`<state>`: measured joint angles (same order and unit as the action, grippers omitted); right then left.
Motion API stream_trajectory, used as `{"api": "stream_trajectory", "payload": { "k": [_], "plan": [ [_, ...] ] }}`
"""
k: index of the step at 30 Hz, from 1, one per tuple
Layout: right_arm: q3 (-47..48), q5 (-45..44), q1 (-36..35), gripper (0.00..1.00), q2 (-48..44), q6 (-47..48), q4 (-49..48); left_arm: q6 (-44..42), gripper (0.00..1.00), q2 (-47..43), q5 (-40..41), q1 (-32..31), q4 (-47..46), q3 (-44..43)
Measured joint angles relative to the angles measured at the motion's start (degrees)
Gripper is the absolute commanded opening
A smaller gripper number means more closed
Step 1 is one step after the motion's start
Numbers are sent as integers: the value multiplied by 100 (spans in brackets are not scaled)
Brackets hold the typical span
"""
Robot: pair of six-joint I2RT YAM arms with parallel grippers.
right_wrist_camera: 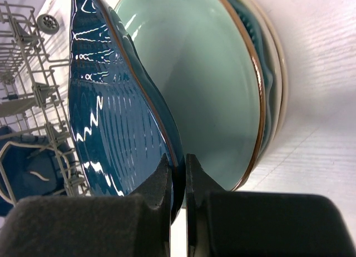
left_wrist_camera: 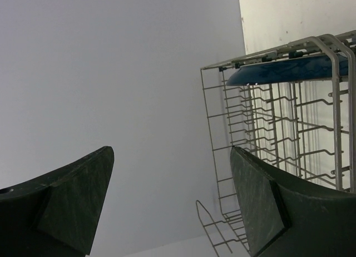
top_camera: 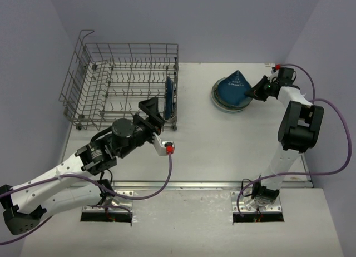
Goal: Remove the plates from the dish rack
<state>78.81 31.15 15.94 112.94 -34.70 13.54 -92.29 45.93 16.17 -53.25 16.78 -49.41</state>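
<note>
Jaws of outstretched right arm [top_camera: 295, 126] tight on tilted blue plate [right_wrist_camera: 105, 101]; left jaws wide, empty

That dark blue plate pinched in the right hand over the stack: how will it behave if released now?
Likely slippery: the dark blue plate shows glossy reflections, and the right hand pinches only its rim. It is steeply tilted over the stack, so once released it would probably flop down hard. It looks like glazed ceramic, so chipping is possible.

No legible text, labels, brands or numbers anywhere
</note>
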Motion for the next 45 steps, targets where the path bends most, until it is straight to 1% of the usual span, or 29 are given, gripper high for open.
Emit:
{"api": "stream_trajectory", "payload": {
  "k": [9,11,15,17,19,20,22,25,28,31,33,34,36,40,44,45],
  "plan": [
    [345,-103,5,0,461,-3,-143,668,84,161,336,-4,108,-225],
    [427,-107,7,7,576,-3,-177,905,84,201,406,-6,193,-275],
    [499,-71,7,24,732,-6,-175,1590,84,329,543,-13,427,-445],
    [606,-23,7,35,781,0,-126,2050,84,476,588,-22,633,-665],
    [754,7,7,47,798,5,-92,2521,84,650,588,-31,839,-925],
    [837,40,7,63,798,16,-74,2687,84,700,583,-31,874,-995],
    [990,40,7,70,796,52,-62,3125,87,777,583,-34,951,-1092],
    [1105,18,7,75,776,128,-32,3689,89,846,596,-35,1066,-1162],
    [1093,-94,7,80,681,239,103,4349,85,1085,595,28,1293,-1486],
    [962,-262,7,85,364,438,289,5412,82,1602,338,354,1810,-2233],
    [879,-390,7,94,28,584,430,6112,81,2026,17,740,2038,-2776],
    [842,-442,7,97,-154,673,461,6443,81,2223,-230,964,2123,-2982],
    [736,-570,7,98,-600,825,494,7050,79,2525,-745,1440,2228,-3195],
    [523,-718,7,99,-1468,1180,555,8039,76,2973,-1863,2365,2395,-3275],
    [173,-648,7,99,-2219,1452,620,8789,74,3418,-2748,3072,2317,-3351],
    [64,-599,7,99,-2381,1493,650,8952,71,3519,-2938,3193,2248,-3353]
  ]
}}
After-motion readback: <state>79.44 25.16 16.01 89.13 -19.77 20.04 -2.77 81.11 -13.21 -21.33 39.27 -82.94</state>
